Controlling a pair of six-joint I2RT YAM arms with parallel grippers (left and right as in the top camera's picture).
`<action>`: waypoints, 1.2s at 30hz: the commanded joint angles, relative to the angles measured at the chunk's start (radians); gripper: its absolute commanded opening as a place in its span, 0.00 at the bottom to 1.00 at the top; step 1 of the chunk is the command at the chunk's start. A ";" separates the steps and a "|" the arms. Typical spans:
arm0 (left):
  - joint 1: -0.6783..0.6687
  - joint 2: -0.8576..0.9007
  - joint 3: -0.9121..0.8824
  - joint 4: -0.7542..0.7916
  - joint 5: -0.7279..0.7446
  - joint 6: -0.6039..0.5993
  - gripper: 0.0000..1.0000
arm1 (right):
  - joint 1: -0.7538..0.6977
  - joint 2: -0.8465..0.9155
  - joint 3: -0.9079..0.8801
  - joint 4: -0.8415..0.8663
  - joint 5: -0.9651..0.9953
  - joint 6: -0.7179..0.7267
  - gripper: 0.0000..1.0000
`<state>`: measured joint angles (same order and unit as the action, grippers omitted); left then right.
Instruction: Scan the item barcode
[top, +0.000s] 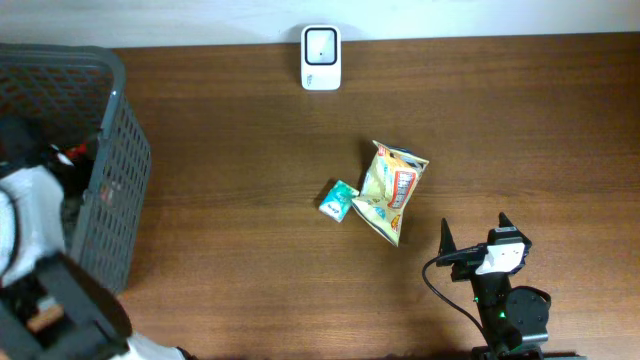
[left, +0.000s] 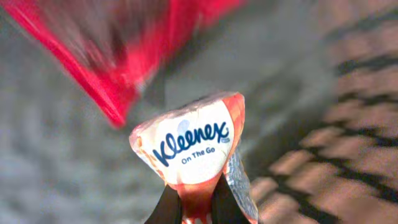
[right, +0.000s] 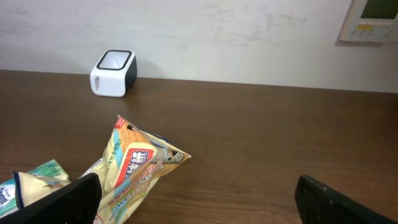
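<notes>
Overhead: the right gripper (top: 473, 228) stands wide open and empty near the table's (top: 230, 120) front edge, just short of a snack bag (top: 390, 190) and a teal packet (top: 339, 200) mid-table. The scanner (top: 321, 58) sits at the far edge and the basket (top: 120, 190) at the left edge.

Left wrist: this view shows the left gripper (left: 196, 200), clamped on a Kleenex pack (left: 189, 146) with a blurred red package (left: 112, 56) behind it.

Right wrist: its fingers are spread apart and touch nothing.
</notes>
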<state>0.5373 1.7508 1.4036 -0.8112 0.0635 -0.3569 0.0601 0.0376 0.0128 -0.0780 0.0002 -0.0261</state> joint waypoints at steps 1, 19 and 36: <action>0.018 -0.291 0.096 0.007 -0.004 0.005 0.00 | 0.006 -0.005 -0.007 -0.004 0.009 0.000 0.98; -0.567 -0.630 0.055 -0.043 0.528 0.002 0.00 | 0.006 -0.005 -0.007 -0.004 0.009 0.000 0.98; -1.135 0.021 0.013 -0.023 -0.301 0.013 0.00 | 0.006 -0.005 -0.007 -0.004 0.008 0.000 0.98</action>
<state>-0.5640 1.6890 1.4265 -0.8467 0.0544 -0.3588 0.0597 0.0376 0.0128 -0.0780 0.0002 -0.0269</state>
